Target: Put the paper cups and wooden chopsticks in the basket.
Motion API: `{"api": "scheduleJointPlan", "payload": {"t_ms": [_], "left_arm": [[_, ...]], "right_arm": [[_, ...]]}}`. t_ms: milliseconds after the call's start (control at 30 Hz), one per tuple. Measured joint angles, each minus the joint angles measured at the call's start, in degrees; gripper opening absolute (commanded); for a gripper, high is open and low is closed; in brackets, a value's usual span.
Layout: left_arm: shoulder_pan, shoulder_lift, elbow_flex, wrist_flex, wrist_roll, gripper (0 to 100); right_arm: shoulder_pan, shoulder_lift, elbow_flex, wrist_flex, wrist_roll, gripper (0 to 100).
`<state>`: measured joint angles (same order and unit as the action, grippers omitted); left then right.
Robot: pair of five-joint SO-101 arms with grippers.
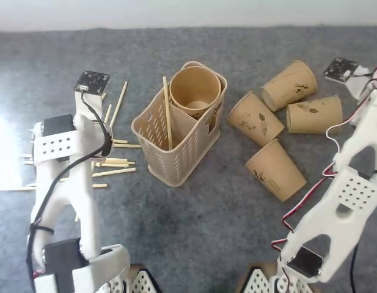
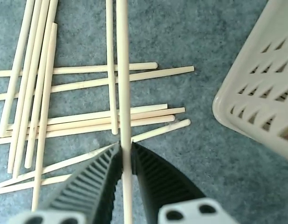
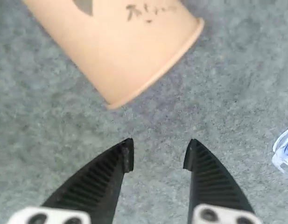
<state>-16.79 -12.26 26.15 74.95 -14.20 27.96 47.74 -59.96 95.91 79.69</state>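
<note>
My left end effector [image 2: 127, 151] pinches one wooden chopstick [image 2: 122, 70] above the scattered chopsticks [image 1: 115, 163] beside the cream slotted basket [image 1: 170, 162]. The basket holds nested paper cups [image 1: 195, 88] and one leaning stick [image 1: 168, 116]. Four tipped cups [image 1: 275, 170] lie on its other side.

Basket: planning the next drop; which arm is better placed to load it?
Left. The left gripper is shut on a chopstick beside the basket; the right gripper is open, short of a paper cup.

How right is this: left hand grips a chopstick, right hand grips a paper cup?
The left hand grips a chopstick, but the right hand is open and empty; the right wrist view shows the paper cup lying ahead of it.
</note>
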Motion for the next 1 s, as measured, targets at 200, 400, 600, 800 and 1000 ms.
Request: {"api": "scheduleJointPlan", "payload": {"t_ms": [200, 400, 600, 800, 1000], "left_arm": [[0.0, 0.0, 0.0, 0.0, 0.0, 1], [0.0, 0.0, 0.7, -0.2, 0.0, 1], [0.0, 0.0, 5.2, -4.3, 1.7, 1], [0.1, 0.0, 5.5, -4.7, 1.7, 1], [0.1, 0.0, 6.3, -4.7, 3.7, 1]], "right_arm": [[-2.9, 0.0, -0.2, 0.0, -5.7, 20.6], [-7.2, -1.4, -0.2, 1.3, -28.6, 20.5], [-7.2, -2.0, -0.2, 2.3, -49.1, 20.5], [-7.2, -6.2, -3.2, 4.1, -50.5, 20.4], [-7.6, -8.1, -2.8, 4.1, -50.5, 20.4]]}}
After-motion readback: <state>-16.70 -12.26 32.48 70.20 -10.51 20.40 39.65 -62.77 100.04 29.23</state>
